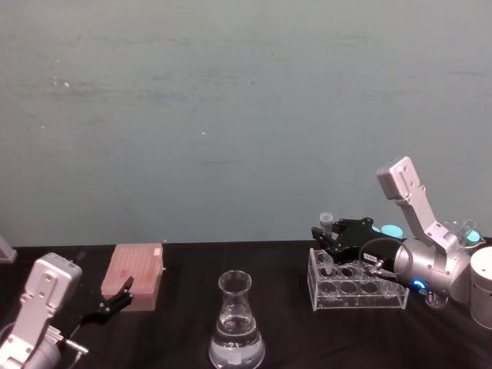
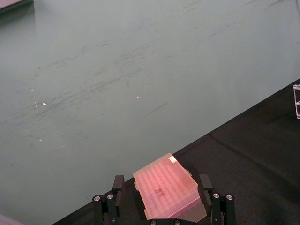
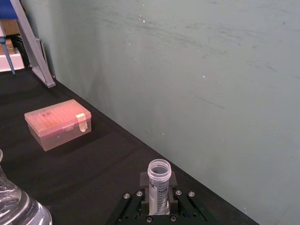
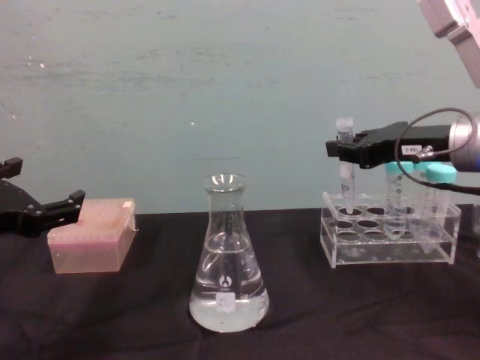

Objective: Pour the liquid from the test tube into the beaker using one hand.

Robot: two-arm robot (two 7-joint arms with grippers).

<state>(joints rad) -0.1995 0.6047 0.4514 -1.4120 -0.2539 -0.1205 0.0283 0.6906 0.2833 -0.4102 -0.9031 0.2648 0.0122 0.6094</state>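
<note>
My right gripper [image 4: 346,152] is clamped on the test tube [image 4: 345,166], upright just above the rack [image 4: 390,238]. I'd lift straight clear (no tilt yet), then carry it left over the beaker [image 4: 227,259].

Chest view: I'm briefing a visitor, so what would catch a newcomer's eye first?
Probably the beaker, standing mid-table with clear liquid in its base. Next, the right tool at the right, shut on the test tube, holding it upright just above the clear rack. The left tool sits open beside a pink box.
</note>
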